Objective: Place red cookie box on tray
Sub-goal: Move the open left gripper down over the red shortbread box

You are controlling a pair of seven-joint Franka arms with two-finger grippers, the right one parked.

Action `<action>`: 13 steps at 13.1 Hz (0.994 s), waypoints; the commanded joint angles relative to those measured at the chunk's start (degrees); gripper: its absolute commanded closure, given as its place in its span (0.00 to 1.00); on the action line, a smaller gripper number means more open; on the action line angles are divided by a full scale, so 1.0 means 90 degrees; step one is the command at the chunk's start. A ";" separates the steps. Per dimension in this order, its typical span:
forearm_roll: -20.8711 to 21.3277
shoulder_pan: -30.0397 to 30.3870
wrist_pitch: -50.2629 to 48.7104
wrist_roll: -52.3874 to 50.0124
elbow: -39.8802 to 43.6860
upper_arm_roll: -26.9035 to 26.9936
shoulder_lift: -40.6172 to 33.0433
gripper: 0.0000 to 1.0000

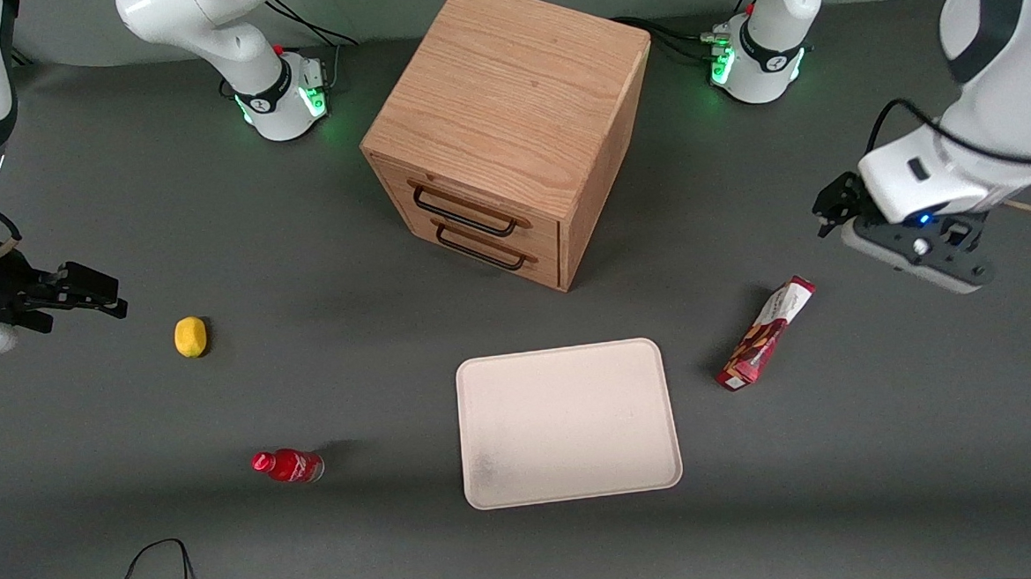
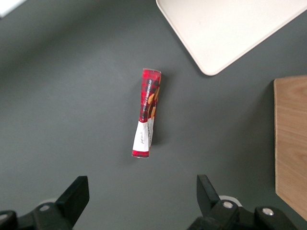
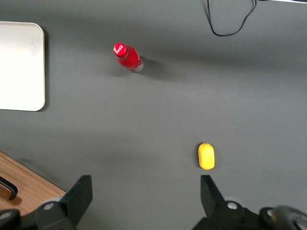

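On the dark grey tabletop (image 1: 123, 213) the red cookie box (image 1: 767, 333) lies flat just beside the empty tray (image 1: 570, 481); the gripper (image 2: 143, 194), jaws wide and empty, hovers above it: approach step, next descend and grasp

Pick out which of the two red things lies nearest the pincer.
The red cookie box, a long carton beside the tray, below the open left pincer; the small red bottle lies toward the parked arm's end.

No legible text — print on the red cookie box (image 2: 147, 113) and red bottle (image 1: 288, 465) label too small to read.
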 commanded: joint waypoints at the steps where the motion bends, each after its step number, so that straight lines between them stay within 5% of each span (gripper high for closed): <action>1: 0.0056 -0.0027 0.0291 0.0250 -0.0169 0.0038 0.0420 0.00; 13: 0.0065 0.0002 0.3562 0.0416 -0.2192 -0.0001 0.1416 0.00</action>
